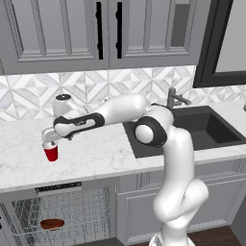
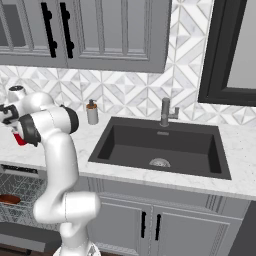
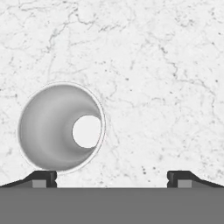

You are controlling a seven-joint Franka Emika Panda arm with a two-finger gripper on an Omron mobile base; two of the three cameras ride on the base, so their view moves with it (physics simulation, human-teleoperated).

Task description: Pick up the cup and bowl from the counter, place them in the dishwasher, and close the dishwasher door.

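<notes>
The red cup (image 1: 51, 153) stands upright on the marble counter (image 1: 96, 158), left of the sink. My gripper (image 1: 48, 144) hangs straight over it, pointing down, open and holding nothing. In the hand view the cup's white inside (image 3: 61, 127) lies off to the left, just above my left fingertip (image 3: 43, 178), not centred in the gripper (image 3: 111, 179). The reddish-brown bowl (image 1: 52, 224) rests in the wire rack of the open dishwasher (image 1: 57, 188) below the counter. From the right base view the cup (image 2: 19, 139) peeks out behind my arm, the bowl (image 2: 9, 199) sits in the rack, and the dishwasher door (image 2: 22, 236) hangs down.
A black sink (image 1: 192, 129) with a grey faucet (image 1: 173, 98) lies to the right of the cup. A grey soap dispenser (image 2: 92, 112) stands at the back wall beside the sink. Grey cabinets hang above and line the base.
</notes>
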